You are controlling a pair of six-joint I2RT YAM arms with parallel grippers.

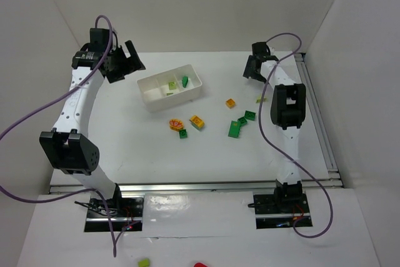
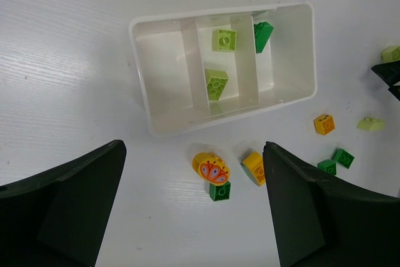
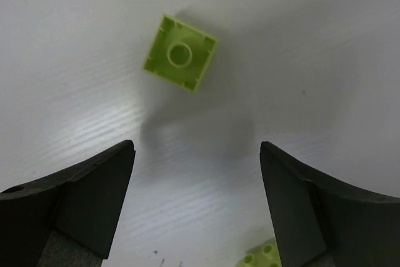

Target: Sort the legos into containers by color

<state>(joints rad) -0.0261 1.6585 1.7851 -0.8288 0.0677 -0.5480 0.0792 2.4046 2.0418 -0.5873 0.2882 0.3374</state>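
Tray (image 1: 177, 100) long axis left-right, right end farther.

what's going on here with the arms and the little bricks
Two robot arms are sorting small plastic bricks by colour into a white three-compartment plastic tray. Its middle compartment holds two pale lime bricks, one end a dark green brick. The right gripper hovers, fingers open, over a loose pale lime brick. The left gripper hangs open near the tray, holding nothing. On the table lie loose orange bricks and green bricks.
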